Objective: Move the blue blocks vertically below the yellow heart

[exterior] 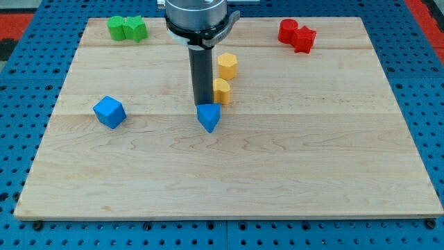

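Note:
My tip stands at the board's middle, touching the top edge of a blue triangular block that lies just below it. The yellow heart sits right beside the rod on its right, partly hidden by it. A yellow hexagonal block lies just above the heart. A blue cube lies far to the left, at about the same height as the blue triangular block.
Two green blocks sit together at the top left of the wooden board. Two red blocks sit together at the top right. The arm's mount hangs over the top centre.

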Robot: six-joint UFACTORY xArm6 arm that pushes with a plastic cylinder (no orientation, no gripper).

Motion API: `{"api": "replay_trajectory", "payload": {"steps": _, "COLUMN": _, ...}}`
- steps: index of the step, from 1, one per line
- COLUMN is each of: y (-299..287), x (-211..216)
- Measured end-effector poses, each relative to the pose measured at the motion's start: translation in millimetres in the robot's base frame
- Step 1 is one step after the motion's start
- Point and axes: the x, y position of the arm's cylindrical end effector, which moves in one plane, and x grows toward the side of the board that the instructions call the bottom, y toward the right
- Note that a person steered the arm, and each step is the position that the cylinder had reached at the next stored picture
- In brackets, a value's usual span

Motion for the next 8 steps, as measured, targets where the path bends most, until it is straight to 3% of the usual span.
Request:
{"api": "replay_trajectory", "payload": {"steps": 1, "y": -52, "x": 3}}
{"api": "replay_trajectory", "payload": {"steps": 2, "y": -41, "x": 39}}
{"api": "replay_trajectory", "payload": {"steps": 3, "y": 22, "x": 48}}
{"api": "replay_trajectory", "payload": {"steps": 5, "y": -2, "x": 54}}
{"api": "replay_trajectory", "payload": {"steps": 7, "y": -149, "x": 67}}
{"api": "replay_trajectory", "payload": {"steps": 8, "y": -197, "x": 32}}
